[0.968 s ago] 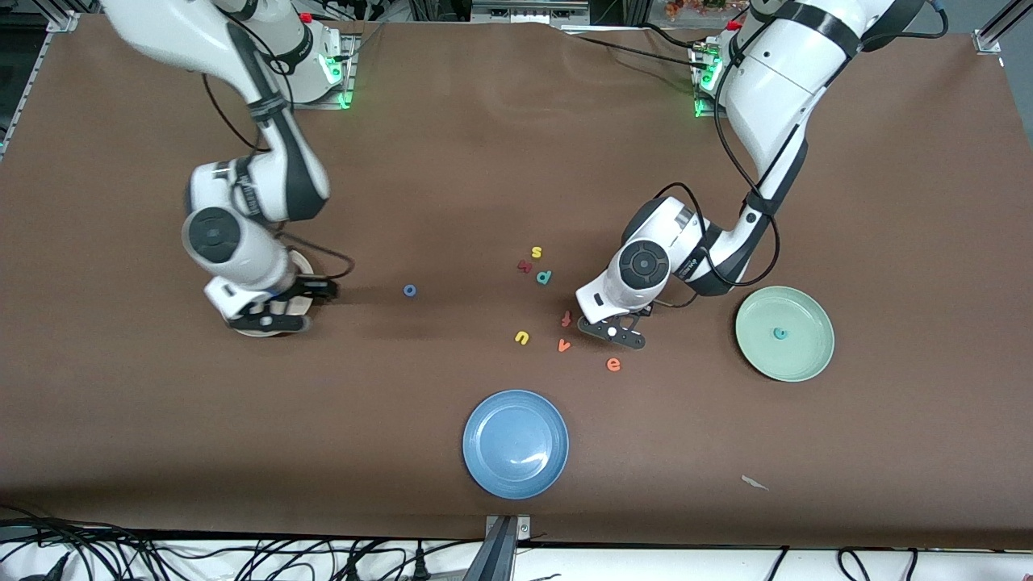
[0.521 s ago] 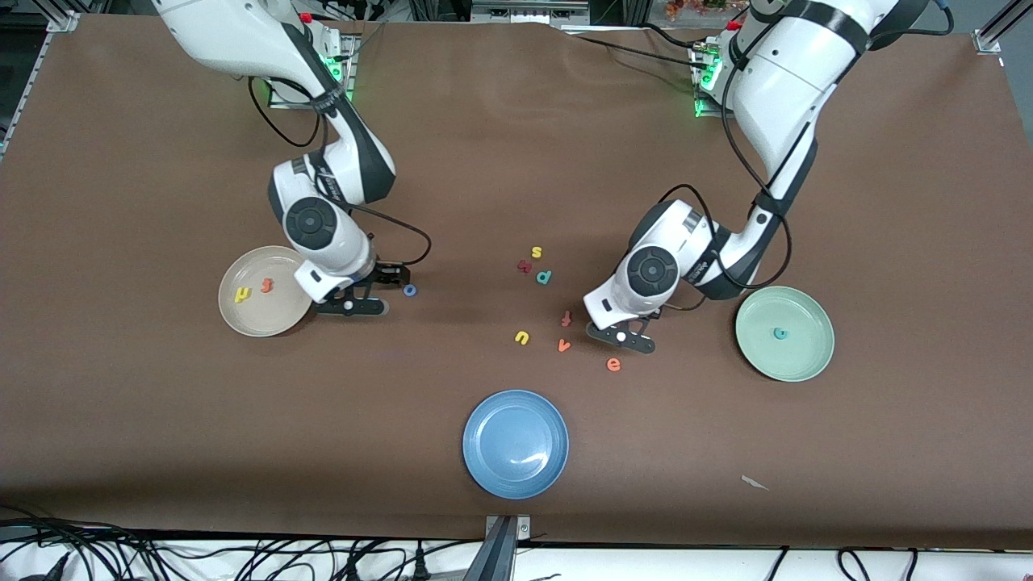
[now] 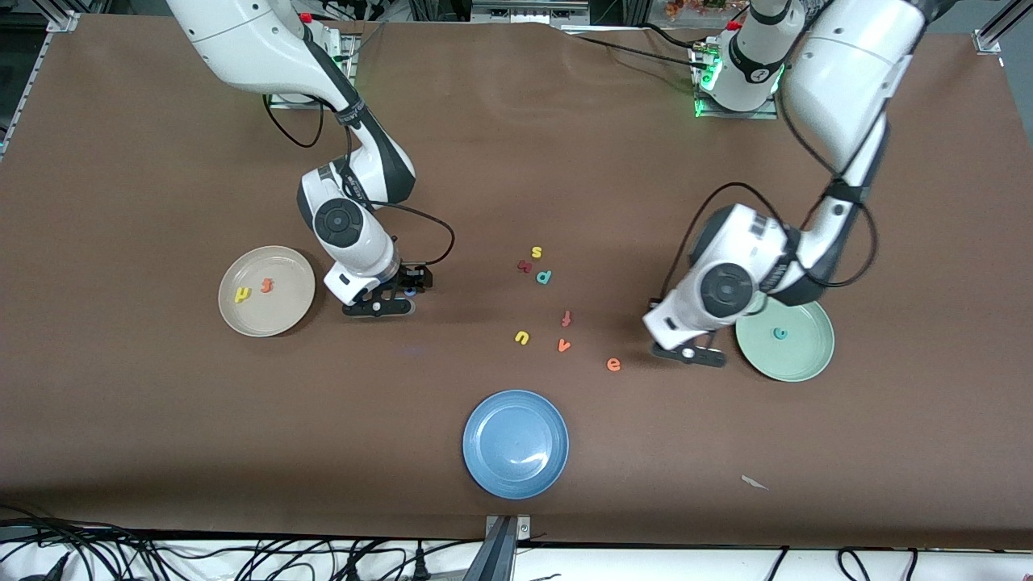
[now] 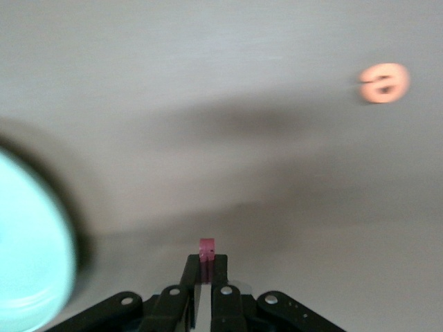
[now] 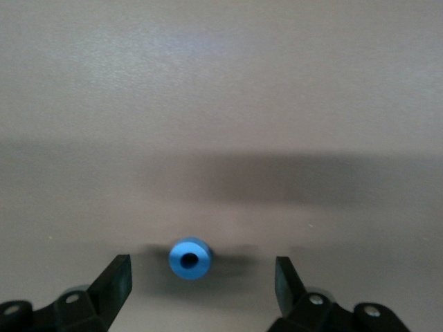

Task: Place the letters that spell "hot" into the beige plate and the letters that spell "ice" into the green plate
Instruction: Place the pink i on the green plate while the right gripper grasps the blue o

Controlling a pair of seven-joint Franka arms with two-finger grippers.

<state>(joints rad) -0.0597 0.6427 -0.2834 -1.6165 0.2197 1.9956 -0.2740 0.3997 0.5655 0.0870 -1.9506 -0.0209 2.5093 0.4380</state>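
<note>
On the beige plate (image 3: 278, 319): yellow h (image 3: 242, 295), orange t (image 3: 267, 284); green plate (image 3: 799, 359) holds teal c (image 3: 779, 332). Left tool (image 4: 205, 266) pinches red i (image 4: 207, 249); right tool (image 5: 201, 277) spread.

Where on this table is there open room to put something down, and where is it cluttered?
Bare brown cloth lies between the beige plate and the blue plate, and nearer the camera than the green plate. It is crowded mid-table, where loose letters scatter between the right gripper, over the blue o, and the left gripper, pinching a dark red letter.

A robotics lab: two white arms (image 3: 839, 81) bolted at the brown-covered desk's (image 3: 121, 420) edge, cables (image 3: 242, 557) bundled below its near edge.
</note>
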